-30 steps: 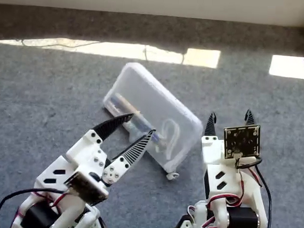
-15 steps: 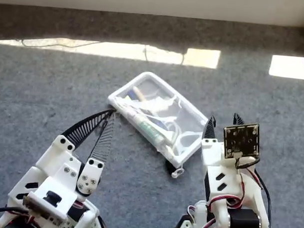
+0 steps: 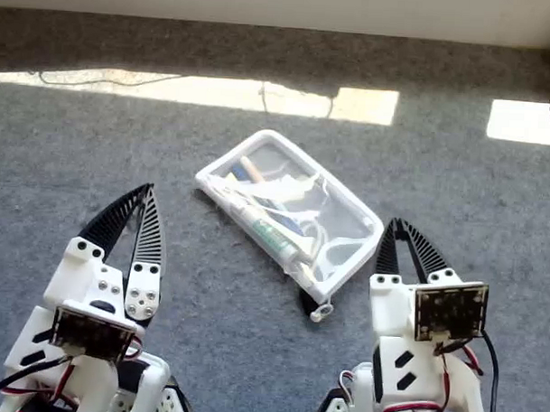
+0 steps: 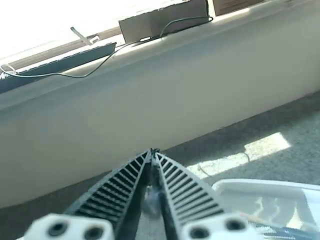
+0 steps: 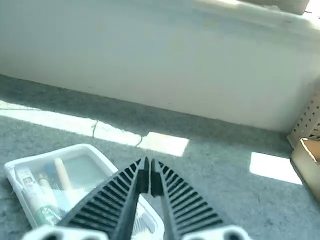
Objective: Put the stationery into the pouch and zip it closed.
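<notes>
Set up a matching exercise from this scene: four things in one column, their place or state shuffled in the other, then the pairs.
1 pouch
2 stationery
3 zipper pull
4 left hand

A shut, clear of the pouch
B at one corner of the pouch
C inside the pouch
D flat on the grey carpet

Pairs: 1-D, 2-C, 3-B, 4-A

We look steeply down on the carpet [image 3: 69,163] from above, behind both arms. Wrist cameras sit low, sighting along the left gripper [image 4: 153,152] and right gripper [image 5: 146,161] toward a wall [image 5: 150,55] (every view catches the pouch [image 3: 347,213]).
</notes>
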